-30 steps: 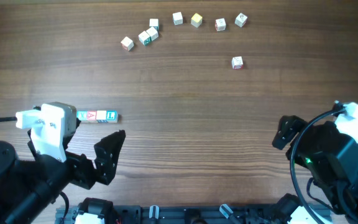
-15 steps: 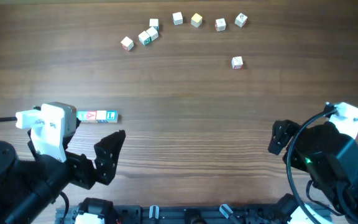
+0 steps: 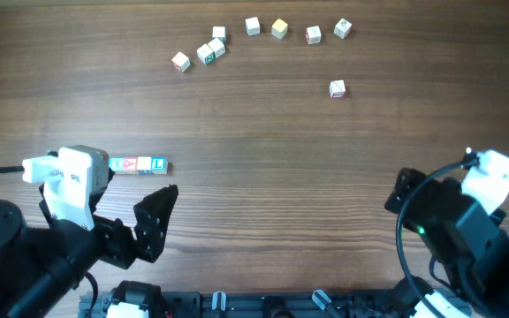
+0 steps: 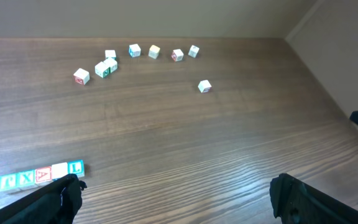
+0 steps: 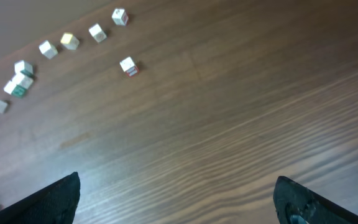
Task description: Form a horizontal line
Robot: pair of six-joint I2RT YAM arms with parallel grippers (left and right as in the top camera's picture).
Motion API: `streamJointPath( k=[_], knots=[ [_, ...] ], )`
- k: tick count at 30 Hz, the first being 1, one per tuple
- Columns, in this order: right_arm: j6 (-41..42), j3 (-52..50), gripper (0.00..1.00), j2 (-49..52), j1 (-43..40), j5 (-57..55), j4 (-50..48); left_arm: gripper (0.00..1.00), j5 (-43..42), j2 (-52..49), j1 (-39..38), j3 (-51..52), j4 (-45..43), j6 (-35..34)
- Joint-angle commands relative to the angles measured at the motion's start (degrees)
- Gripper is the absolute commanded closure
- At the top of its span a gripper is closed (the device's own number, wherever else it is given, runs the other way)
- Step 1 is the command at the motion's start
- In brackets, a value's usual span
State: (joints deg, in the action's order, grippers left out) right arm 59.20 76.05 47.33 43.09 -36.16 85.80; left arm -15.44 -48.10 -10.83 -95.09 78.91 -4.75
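Note:
The horizontal line (image 3: 137, 165) is a short row of pale letter cubes at the left of the table. Its left end is hidden under my left wrist in the overhead view. In the left wrist view the whole row (image 4: 40, 175) shows, just beyond the left finger (image 4: 55, 199). My left gripper (image 4: 176, 190) stands wide open over bare wood with nothing between its jaws. At the front right, my right gripper (image 5: 176, 183) is also wide open and empty, far from the row.
Several loose cubes lie in an arc at the far side, from one at the left (image 3: 180, 62) to one at the right (image 3: 342, 29). A single cube (image 3: 337, 88) sits nearer, right of centre. The wooden table (image 3: 263, 150) lies between them and both arms.
The right arm has shifted slightly at the front right, first leftward, then a little back. The left arm and all cubes have not moved.

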Motion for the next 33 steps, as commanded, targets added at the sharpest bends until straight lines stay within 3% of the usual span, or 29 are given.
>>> streamJointPath(
  k=[1, 7, 11, 14, 21, 26, 33],
  knots=[
    [-0.57, -9.29, 0.0, -10.29, 0.42, -2.89, -6.01, 0.0, 0.55, -0.11, -0.42, 0.26, -0.13, 1.14],
    [-17.66, -26.32, 0.0, -25.22, 0.26, -2.21, -29.4, 0.0, 0.55, -0.11, -0.42, 0.26, -0.13, 1.14],
    [-38.1, -37.55, 0.0, -28.55, -5.33, 8.96, -53.16, 0.0, 0.55, -0.11, -0.42, 0.26, -0.13, 1.14],
    [-44.19, -43.36, 0.0, -28.72, -11.26, 18.53, -64.17, 0.0, 0.55, -0.11, -0.42, 0.26, -0.13, 1.14],
    [-45.72, -56.43, 0.0, -30.73, -27.1, 38.1, -91.36, 0.0, 0.55, -0.11, -0.42, 0.26, -0.13, 1.14],
    [-45.77, -59.47, 0.0, -31.45, -31.19, 42.88, -106.27, 0.0, 0.55, -0.11, -0.42, 0.26, -0.13, 1.14],
    [-47.28, -59.69, 0.0, -36.09, -31.19, 43.01, -105.53, 0.0, 0.55, -0.11, -0.42, 0.26, -0.13, 1.14]
  ],
)
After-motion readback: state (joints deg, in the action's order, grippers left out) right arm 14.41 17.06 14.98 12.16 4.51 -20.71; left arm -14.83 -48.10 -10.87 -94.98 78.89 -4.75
